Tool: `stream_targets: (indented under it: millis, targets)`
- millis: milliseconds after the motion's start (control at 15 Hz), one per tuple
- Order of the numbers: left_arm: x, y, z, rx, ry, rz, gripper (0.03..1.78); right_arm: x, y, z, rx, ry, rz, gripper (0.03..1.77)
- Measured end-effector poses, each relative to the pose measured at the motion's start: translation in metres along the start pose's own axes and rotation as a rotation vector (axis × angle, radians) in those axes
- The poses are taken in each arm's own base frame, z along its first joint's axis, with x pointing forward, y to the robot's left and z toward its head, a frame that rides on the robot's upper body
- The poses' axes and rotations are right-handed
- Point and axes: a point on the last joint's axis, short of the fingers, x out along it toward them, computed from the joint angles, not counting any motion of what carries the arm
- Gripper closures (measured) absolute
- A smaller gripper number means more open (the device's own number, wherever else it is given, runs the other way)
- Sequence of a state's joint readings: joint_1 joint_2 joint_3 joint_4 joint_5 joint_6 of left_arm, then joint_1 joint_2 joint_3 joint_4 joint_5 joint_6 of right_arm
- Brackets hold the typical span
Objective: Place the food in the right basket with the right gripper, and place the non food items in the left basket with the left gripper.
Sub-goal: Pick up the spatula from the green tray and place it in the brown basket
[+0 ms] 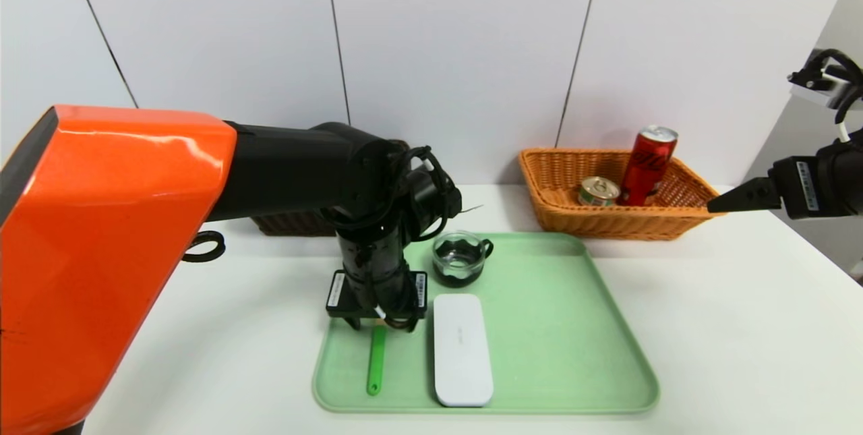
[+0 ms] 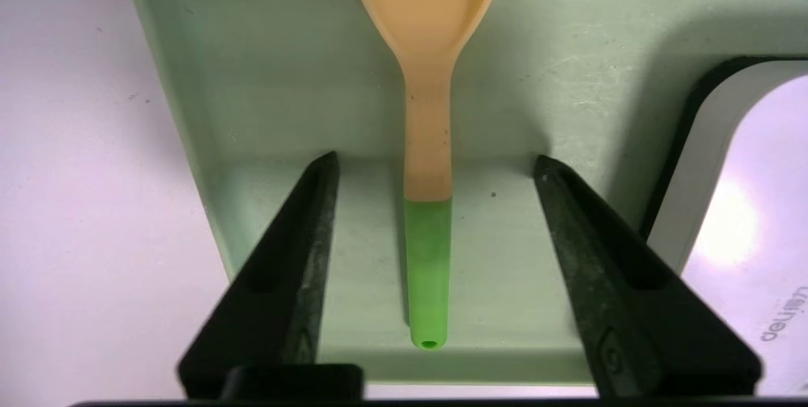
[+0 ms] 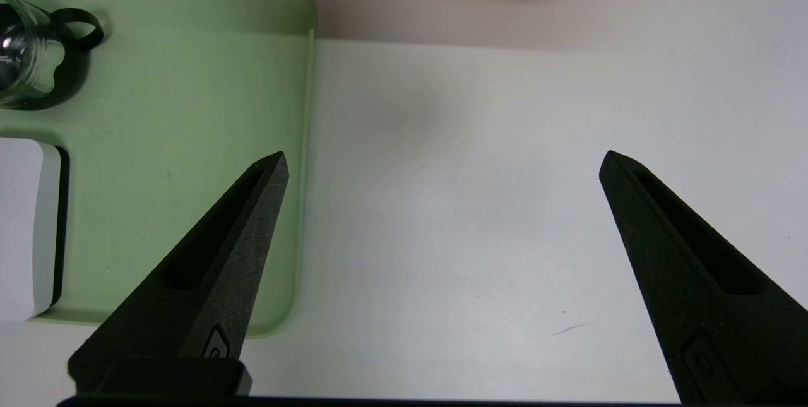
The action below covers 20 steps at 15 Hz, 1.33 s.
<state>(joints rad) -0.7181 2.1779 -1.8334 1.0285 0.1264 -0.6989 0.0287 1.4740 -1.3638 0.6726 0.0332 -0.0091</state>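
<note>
Left hand (image 2: 432, 164) spread wide astride the spoon (image 2: 428, 142): green handle, tan bowl, perhaps scalloped, pointing twelve o'clock. Right hand (image 3: 442, 164) wide, idle.

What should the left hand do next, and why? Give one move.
Probably close on the spoon: the left hand is open, its fingers either side of the handle, down at the tray. The right hand waits open by the right basket.

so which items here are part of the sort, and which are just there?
In the job:
spatula
white case
glass jar
red can
small tin
right basket
left gripper

Just there:
green tray
table
</note>
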Motion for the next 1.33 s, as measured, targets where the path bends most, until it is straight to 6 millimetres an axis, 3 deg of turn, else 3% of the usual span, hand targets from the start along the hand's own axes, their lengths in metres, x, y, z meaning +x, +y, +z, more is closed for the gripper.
stream_targets:
  millis: [200, 333, 800, 1000, 1333]
  targets:
    - [-0.001, 0.001, -0.001, 0.002, 0.009, 0.008, 1.05, 0.000, 0.000, 0.000, 0.001, 0.000, 0.000, 0.10]
    - [-0.002, 0.002, -0.002, 0.003, 0.011, 0.009, 1.70, 0.000, 0.000, 0.000, 0.002, 0.001, 0.000, 0.10]
    - [-0.015, 0.001, 0.000, 0.004, -0.026, -0.023, 1.70, 0.000, 0.000, -0.003, 0.002, 0.007, 0.001, 0.10]
    - [-0.042, -0.006, 0.000, 0.019, -0.082, -0.120, 1.70, 0.001, 0.000, -0.003, 0.002, 0.010, 0.001, 0.09]
    - [-0.092, -0.009, -0.018, 0.130, -0.086, -0.353, 1.70, 0.002, 0.000, -0.003, 0.002, 0.013, 0.000, 0.09]
